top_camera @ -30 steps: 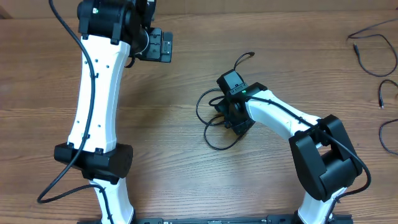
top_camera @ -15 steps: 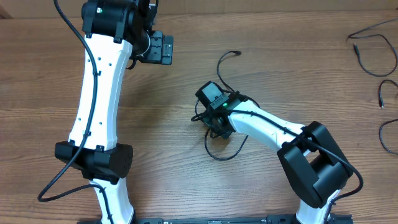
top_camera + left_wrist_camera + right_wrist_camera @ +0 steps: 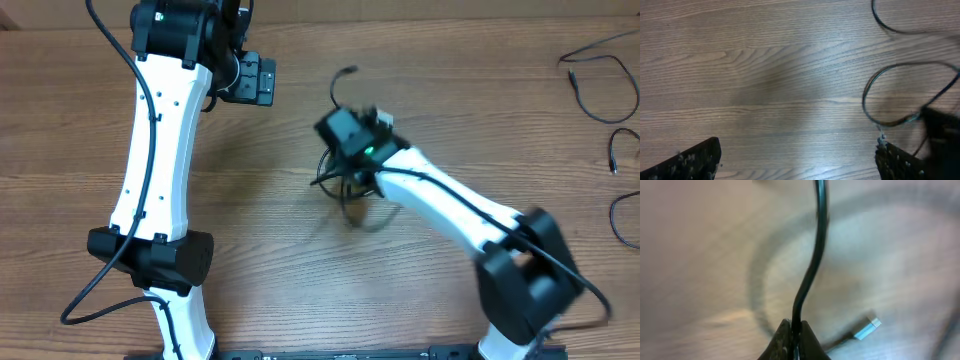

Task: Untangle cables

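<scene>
Your right gripper (image 3: pixel 792 339) is pressed together on one black strand of the cables (image 3: pixel 816 255), and the strand rises straight out of its tips. Just right of those tips in the wrist view, a small silver plug end (image 3: pixel 867 326) lies on the wooden table (image 3: pixel 700 255); this view is blurred. Seen from overhead, the rest of the tangle (image 3: pixel 335 180) loops close around that gripper. Your left gripper (image 3: pixel 797 150) is spread wide and holds nothing. A cable loop (image 3: pixel 864 100) lies ahead of its right finger. Well beyond the right gripper, loose strands (image 3: pixel 572 78) lie at the table's right side.
</scene>
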